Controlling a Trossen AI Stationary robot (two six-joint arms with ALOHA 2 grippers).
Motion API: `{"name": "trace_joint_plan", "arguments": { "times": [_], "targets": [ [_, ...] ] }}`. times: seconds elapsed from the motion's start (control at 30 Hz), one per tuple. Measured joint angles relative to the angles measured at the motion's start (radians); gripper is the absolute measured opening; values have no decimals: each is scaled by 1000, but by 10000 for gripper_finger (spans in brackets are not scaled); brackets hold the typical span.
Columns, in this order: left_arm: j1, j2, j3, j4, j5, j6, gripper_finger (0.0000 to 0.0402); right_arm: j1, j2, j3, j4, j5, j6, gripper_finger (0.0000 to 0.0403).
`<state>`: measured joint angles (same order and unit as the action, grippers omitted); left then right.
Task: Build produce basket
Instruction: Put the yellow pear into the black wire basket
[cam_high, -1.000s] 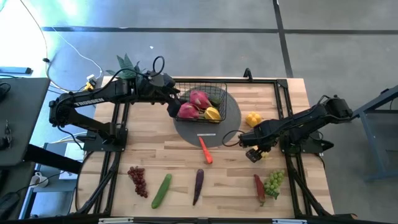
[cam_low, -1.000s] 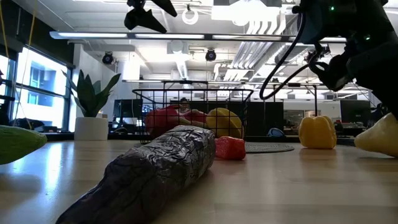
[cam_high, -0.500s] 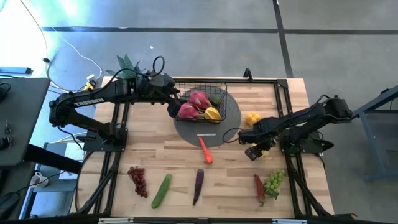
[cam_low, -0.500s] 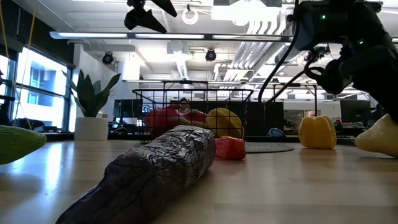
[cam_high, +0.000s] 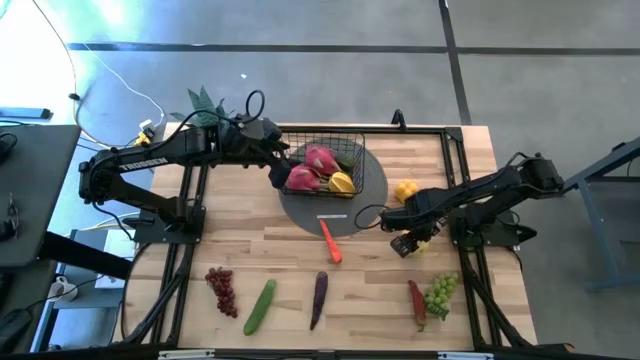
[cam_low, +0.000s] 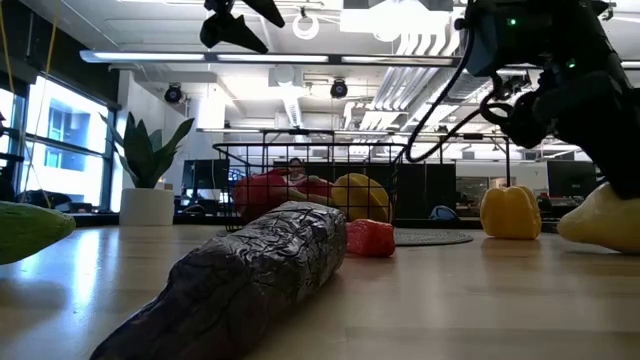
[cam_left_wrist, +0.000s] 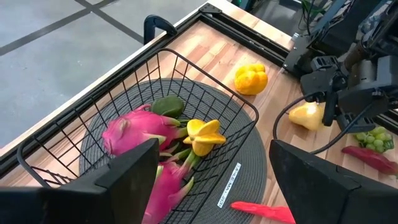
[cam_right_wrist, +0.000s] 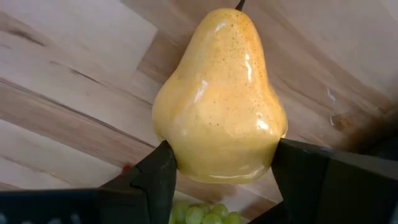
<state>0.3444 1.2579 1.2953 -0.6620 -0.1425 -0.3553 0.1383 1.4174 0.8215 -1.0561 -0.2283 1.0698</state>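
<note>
The black wire basket (cam_high: 322, 165) stands on the grey round mat (cam_high: 368, 192) and holds pink dragon fruits (cam_high: 318, 158), a yellow star-shaped piece (cam_high: 342, 182) and a green piece (cam_left_wrist: 166, 106). My left gripper (cam_high: 281, 172) hovers open over the basket's left edge. My right gripper (cam_high: 405, 244) is right of the mat, shut on a yellow pear (cam_right_wrist: 217, 106). On the table lie a carrot (cam_high: 331, 243), a yellow pepper (cam_high: 407, 190), red grapes (cam_high: 222, 290), a cucumber (cam_high: 260, 306), a purple pod (cam_high: 319, 298), a red pod (cam_high: 416, 303) and green grapes (cam_high: 440, 292). My right gripper pinches the pear's wide lower half (cam_right_wrist: 186, 155) between its two fingers (cam_right_wrist: 155, 180), one on each flank. The fingers come slanting down from the table's right side. The stem end (cam_right_wrist: 239, 6) points away from the gripper. The pear (cam_low: 600, 220) is low; whether it rests on the table, I cannot tell.
A spiky potted plant (cam_high: 205, 102) stands at the far left corner. Black frame rails run along the table's left and right sides. Bare wood lies between the mat and the near row of produce.
My right gripper, with the pear in it, has shifted a little toward the table's left, toward the mat. The left arm and the basket have kept still.
</note>
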Motion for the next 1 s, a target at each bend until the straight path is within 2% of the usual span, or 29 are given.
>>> {"name": "trace_joint_plan", "arguments": {
  "times": [0.5, 1.0],
  "targets": [
    [1, 0, 0, 0, 0, 19, 294, 0, -2, 98, -8, 20, 3, 197],
    [41, 0, 0, 0, 0, 53, 294, -17, -4, 298, 8, 181, 3, 195]
  ]
}}
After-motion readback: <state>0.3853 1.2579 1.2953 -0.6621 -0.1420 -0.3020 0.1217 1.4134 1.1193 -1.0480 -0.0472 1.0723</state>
